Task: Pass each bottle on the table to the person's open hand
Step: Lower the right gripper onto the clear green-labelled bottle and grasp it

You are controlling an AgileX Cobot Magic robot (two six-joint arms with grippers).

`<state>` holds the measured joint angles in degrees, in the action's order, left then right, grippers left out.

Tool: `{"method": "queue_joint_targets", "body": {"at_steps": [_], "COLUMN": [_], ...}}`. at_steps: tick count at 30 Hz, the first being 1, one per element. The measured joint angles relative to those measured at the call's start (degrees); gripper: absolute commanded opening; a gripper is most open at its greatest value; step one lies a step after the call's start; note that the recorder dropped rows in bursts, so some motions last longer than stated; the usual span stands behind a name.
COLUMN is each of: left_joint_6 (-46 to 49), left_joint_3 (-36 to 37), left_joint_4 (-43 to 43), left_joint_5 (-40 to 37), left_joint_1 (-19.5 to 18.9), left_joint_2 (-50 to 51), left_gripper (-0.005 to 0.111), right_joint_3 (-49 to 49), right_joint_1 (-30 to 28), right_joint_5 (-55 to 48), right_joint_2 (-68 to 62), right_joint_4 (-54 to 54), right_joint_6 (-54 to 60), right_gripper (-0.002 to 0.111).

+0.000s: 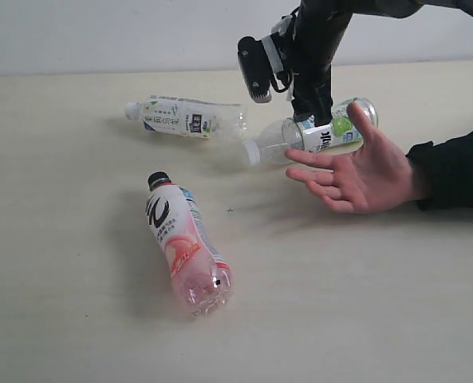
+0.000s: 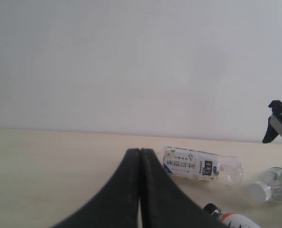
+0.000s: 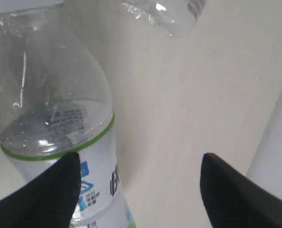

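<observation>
Pink-and-white bottle (image 1: 187,243) lies nearest at six o'clock; the right gripper (image 3: 138,166), jaws spread, hangs over the green-banded bottle (image 1: 280,142) at the open hand's (image 1: 364,171) eleven o'clock and should centre on it before closing, while the left gripper (image 2: 140,154) sits pinched together, empty.
</observation>
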<state>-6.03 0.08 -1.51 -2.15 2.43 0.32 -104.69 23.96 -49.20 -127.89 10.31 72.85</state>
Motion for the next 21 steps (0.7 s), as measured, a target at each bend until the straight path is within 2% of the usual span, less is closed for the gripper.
{"method": "queue_joint_targets", "body": {"at_steps": [3, 10, 21], "left_joint_6": [0.0, 0.0, 0.0], "left_joint_3": [0.0, 0.0, 0.0], "left_joint_4": [0.0, 0.0, 0.0], "left_joint_5": [0.0, 0.0, 0.0], "left_joint_1": [0.0, 0.0, 0.0], "left_joint_2": [0.0, 0.0, 0.0], "left_gripper": [0.000, 0.000, 0.000], "right_joint_3": [0.0, 0.0, 0.0], "right_joint_1": [0.5, 0.7, 0.7], "right_joint_5": [-0.5, -1.3, -5.7], "right_joint_2": [0.0, 0.8, 0.7], "right_joint_4": [1.5, 7.0, 4.4], "right_joint_6": [-0.2, -7.8, -7.2], "right_gripper": [0.077, 0.077, 0.077]}}
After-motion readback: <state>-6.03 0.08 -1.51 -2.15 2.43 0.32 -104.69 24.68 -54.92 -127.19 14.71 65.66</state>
